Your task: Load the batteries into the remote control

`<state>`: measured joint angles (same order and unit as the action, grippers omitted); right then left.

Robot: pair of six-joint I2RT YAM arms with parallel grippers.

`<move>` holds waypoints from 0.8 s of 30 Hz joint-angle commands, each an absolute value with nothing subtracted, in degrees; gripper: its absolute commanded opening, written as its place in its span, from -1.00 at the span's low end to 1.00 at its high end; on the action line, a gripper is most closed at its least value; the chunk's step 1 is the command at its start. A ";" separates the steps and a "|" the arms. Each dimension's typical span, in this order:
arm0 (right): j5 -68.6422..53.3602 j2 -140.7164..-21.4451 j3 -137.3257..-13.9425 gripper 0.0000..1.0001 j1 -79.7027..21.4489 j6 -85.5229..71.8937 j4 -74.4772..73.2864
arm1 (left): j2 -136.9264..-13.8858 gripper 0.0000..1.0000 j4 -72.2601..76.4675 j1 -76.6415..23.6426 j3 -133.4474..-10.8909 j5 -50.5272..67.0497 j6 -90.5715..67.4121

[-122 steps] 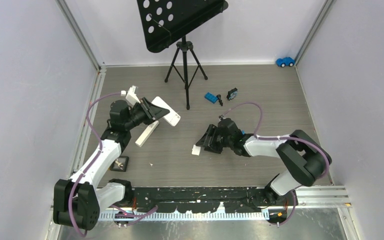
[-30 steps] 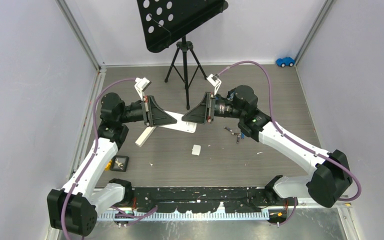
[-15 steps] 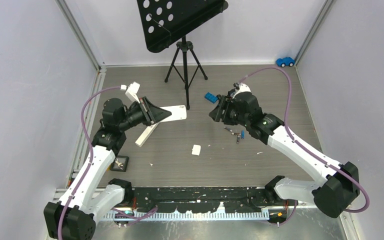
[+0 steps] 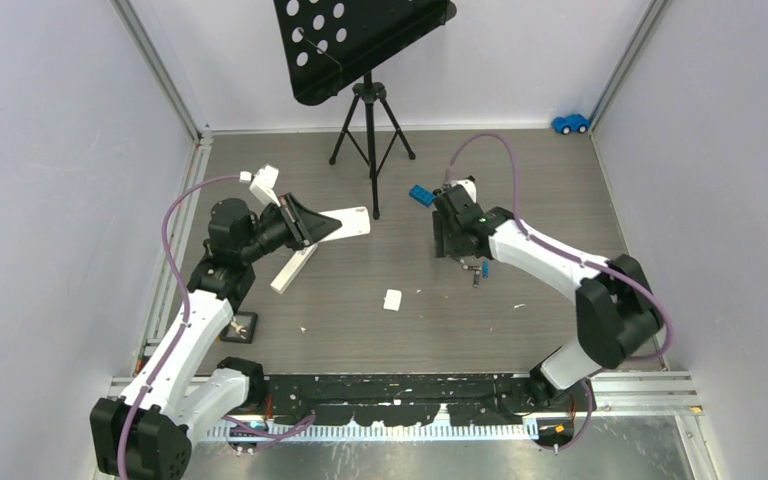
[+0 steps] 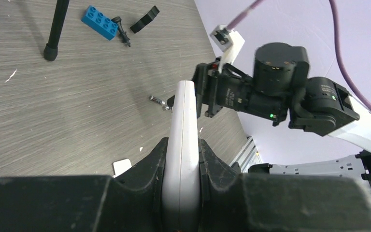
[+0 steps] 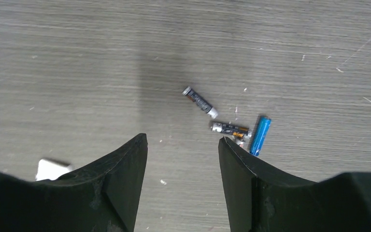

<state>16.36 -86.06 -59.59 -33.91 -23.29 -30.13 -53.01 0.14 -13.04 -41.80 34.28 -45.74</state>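
Grey wood-grain desk (image 4: 360,330) carries all the items.

Left jaws: clenched on the remote control (image 5: 183,121), gripping its two broad faces near one end. The white body projects forward from the jaws, raised clear of the desk over the left half, with its free end pointing toward the right edge.

Right jaws: released. The fingers (image 6: 121,166) stand apart with nothing between them and point down at the desk just right of centre.

The batteries (image 6: 229,128) lie loose on the desk below and just ahead of the right jaws. One dark cell with silvery ends lies a little apart from the rest. A second dark cell lies close beside a blue cell. The jaws hold none of them.

Other items noted:
- A small flat white piece (image 4: 393,299) lies near the centre, toward the near edge.
- A long white item (image 4: 293,268), likely a second remote though the view is too coarse to confirm, lies flat toward the left edge, under the left arm.
- A blue brick (image 4: 421,195) lies on the far side of the right jaws, with a small black clip (image 5: 144,20) near it.
- A black music stand (image 4: 368,92) has its tripod at the middle of the far edge.
- A blue toy car (image 4: 570,123) sits at the far right corner.
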 commanded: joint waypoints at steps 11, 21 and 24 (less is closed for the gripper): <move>24.35 -87.83 -55.45 -0.20 -29.60 -38.25 -35.97 | -53.23 -1.00 6.01 -13.12 -41.22 37.09 -44.02; 21.81 -89.52 -51.99 -0.30 -29.25 -42.14 -31.31 | -54.18 -1.00 11.69 -13.19 -40.11 40.69 -46.76; 21.92 -90.30 -51.18 -0.33 -29.12 -42.19 -30.12 | -54.03 -1.00 11.69 -13.24 -40.00 40.44 -46.80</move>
<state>21.43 -89.67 -52.01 -29.45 -39.99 -33.41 -54.39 7.14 -13.06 -39.83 39.09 -46.30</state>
